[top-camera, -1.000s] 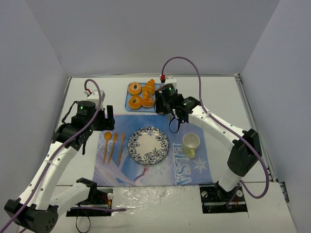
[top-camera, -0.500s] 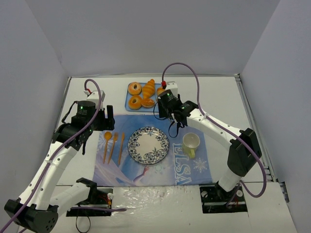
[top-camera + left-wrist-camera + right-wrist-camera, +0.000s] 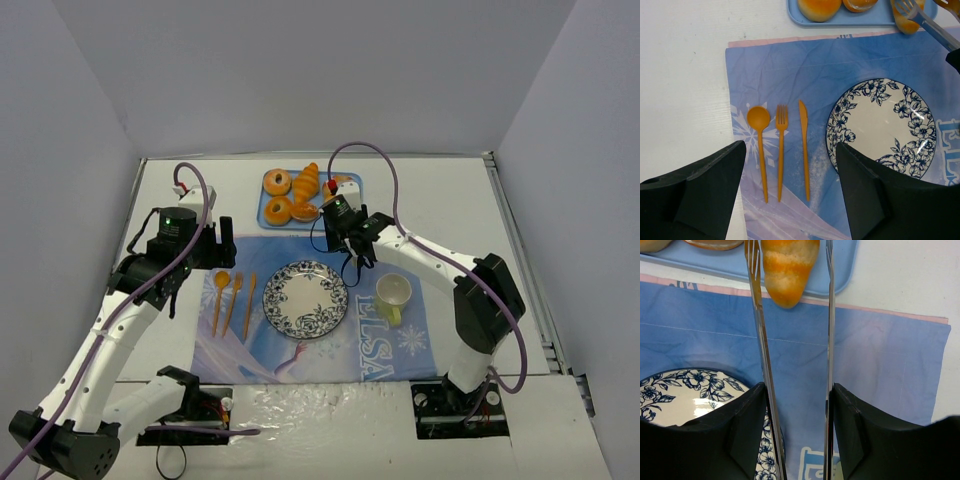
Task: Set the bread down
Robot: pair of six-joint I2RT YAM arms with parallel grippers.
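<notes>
Several golden breads lie on a blue tray (image 3: 262, 218) at the back: donuts (image 3: 277, 182), croissants and a roll. My right gripper (image 3: 340, 215) is shut on metal tongs (image 3: 760, 340). In the right wrist view the tongs are open, and their tips straddle a croissant at the tray's near edge (image 3: 840, 270). I cannot tell whether the tips touch the croissant. The floral plate (image 3: 306, 299) sits bare on the blue mat. My left gripper (image 3: 222, 243) is open and empty above the cutlery (image 3: 781, 145).
A yellow cup (image 3: 393, 294) stands on the mat to the right of the plate. An orange spoon, fork and knife (image 3: 233, 300) lie to the left of the plate. White walls enclose the table on three sides.
</notes>
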